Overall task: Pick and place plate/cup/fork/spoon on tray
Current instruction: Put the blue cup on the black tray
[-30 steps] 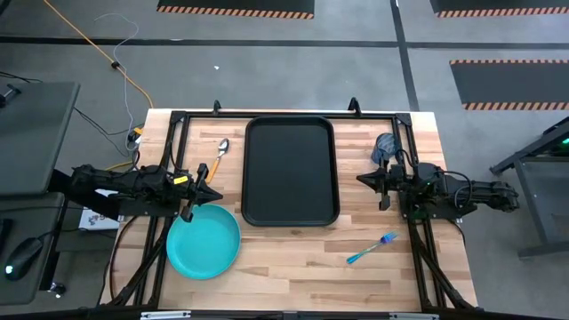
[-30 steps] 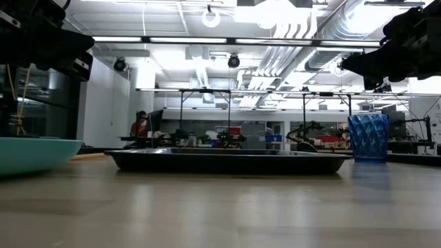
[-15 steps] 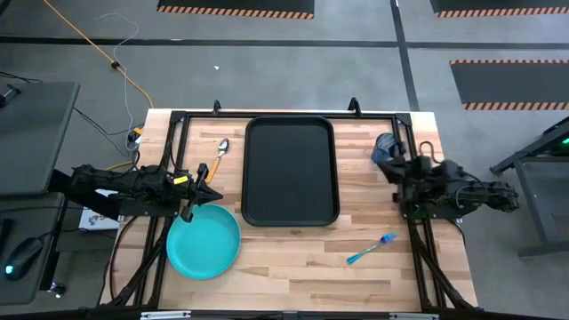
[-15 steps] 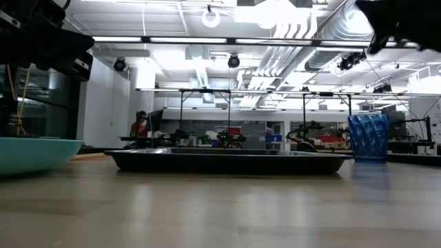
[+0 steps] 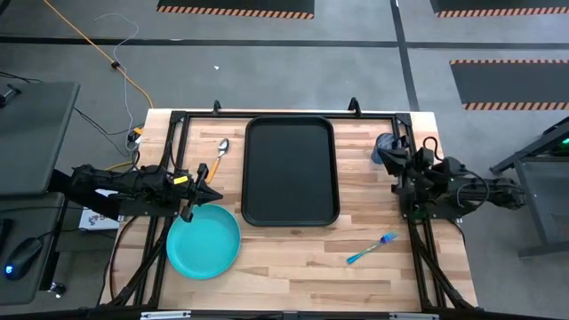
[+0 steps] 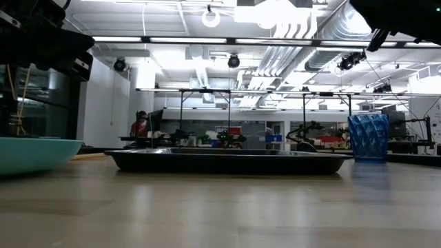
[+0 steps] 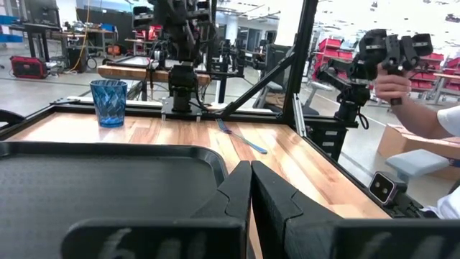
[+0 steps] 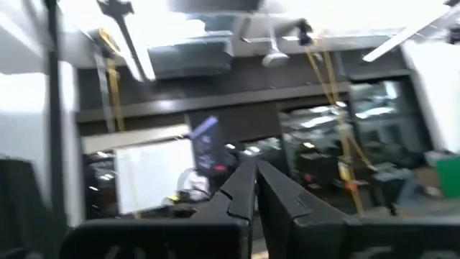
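The black tray (image 5: 291, 171) lies at the table's middle, toward the far edge. The teal plate (image 5: 204, 241) rests flat at the near left. The orange-handled spoon (image 5: 218, 160) lies left of the tray. The teal-and-blue fork (image 5: 371, 249) lies at the near right. The blue cup (image 5: 384, 148) stands upright right of the tray, also in the low view (image 6: 368, 136). My left gripper (image 5: 213, 190) is shut and empty, above the table between spoon and plate. My right gripper (image 5: 396, 160) is shut and empty, tipped upward, high beside the cup.
Black frame rails run along the table's left, right and far sides (image 5: 284, 114). In the left wrist view a person's hand (image 7: 392, 86) holds a device beyond the table's right edge. Bare wood lies between plate and fork (image 5: 293, 258).
My right gripper has drawn back toward the table's right edge, risen, and tipped upward. It now stands beside the cup, and its wrist view looks at the room's ceiling. The cup and the other things have stayed in place.
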`<move>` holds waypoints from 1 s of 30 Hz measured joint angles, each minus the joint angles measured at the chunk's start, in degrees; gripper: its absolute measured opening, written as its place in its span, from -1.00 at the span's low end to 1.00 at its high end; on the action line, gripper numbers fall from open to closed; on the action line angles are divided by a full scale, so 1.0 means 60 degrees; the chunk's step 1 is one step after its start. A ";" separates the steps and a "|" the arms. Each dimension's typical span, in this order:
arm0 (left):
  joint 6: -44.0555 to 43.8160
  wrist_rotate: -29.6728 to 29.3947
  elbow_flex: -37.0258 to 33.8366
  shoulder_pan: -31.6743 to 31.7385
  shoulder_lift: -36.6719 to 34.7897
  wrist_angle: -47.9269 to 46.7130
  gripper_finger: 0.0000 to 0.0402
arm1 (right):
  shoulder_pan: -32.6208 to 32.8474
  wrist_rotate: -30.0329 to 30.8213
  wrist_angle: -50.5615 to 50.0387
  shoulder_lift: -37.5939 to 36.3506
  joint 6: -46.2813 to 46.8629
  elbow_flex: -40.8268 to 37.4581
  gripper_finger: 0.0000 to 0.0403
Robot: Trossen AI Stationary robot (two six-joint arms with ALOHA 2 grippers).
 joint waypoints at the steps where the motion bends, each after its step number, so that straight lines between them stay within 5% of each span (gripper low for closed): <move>1: 0.0001 0.0000 -0.0002 -0.0001 0.0000 -0.0003 -0.98 | 0.0000 0.0130 0.0010 0.0270 -0.0059 0.0155 -0.89; 7: 0.0001 0.0000 -0.0003 0.0000 0.0000 0.0000 -0.98 | -0.0003 0.1198 -0.0999 0.2240 -0.0703 0.1629 -0.56; 16: 0.0001 0.0001 -0.0002 0.0000 0.0000 -0.0003 -0.98 | -0.0269 0.6477 -0.8989 0.5406 -0.0083 0.5903 0.06; 18: 0.0001 -0.0003 -0.0003 -0.0004 0.0000 -0.0003 -0.98 | -0.0693 0.6470 -1.1010 0.5998 0.0973 0.6743 0.14; 23: 0.0001 0.0001 -0.0003 0.0000 0.0000 -0.0003 -0.98 | -0.2010 0.4650 -1.4739 0.7212 0.3189 0.7830 0.19; 30: 0.0001 -0.0002 -0.0002 -0.0001 0.0000 -0.0003 -0.98 | -0.3474 0.3278 -1.5877 0.7916 0.3842 0.7407 0.20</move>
